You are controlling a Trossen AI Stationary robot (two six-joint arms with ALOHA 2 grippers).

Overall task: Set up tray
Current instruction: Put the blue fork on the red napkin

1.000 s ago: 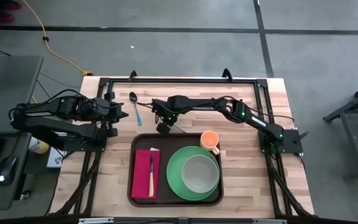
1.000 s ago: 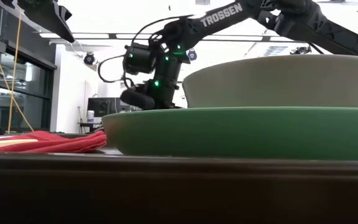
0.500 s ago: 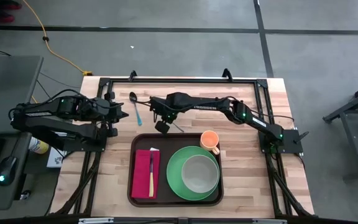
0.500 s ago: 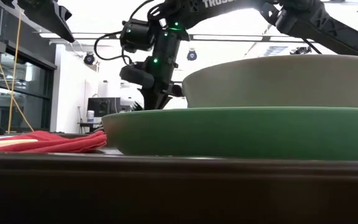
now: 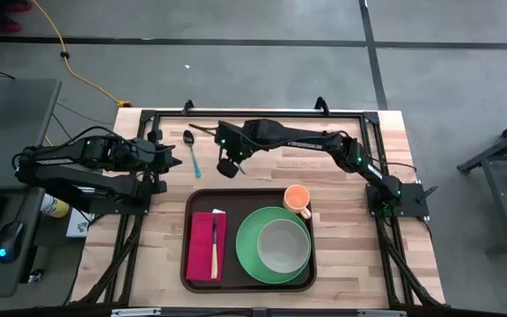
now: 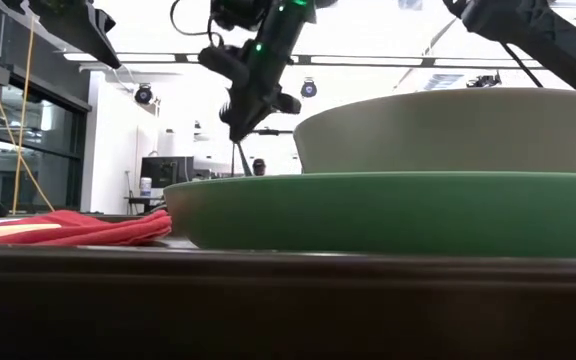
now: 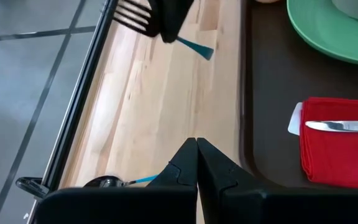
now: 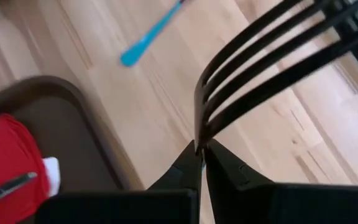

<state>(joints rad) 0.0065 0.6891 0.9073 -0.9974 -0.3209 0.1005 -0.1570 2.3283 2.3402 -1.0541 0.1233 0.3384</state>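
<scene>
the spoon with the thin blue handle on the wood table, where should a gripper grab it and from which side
Grip the dark spoon with the thin blue handle mid-handle, coming straight down from above. It lies flat on the bare wooden table, handle pointing toward the dark brown plastic tray, with free space on either side for the fingers.

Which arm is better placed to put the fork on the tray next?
The right. Its claw is already shut on the fork, lifted above the table just beyond the tray. The left claw is shut and empty, beside the spoon.
</scene>
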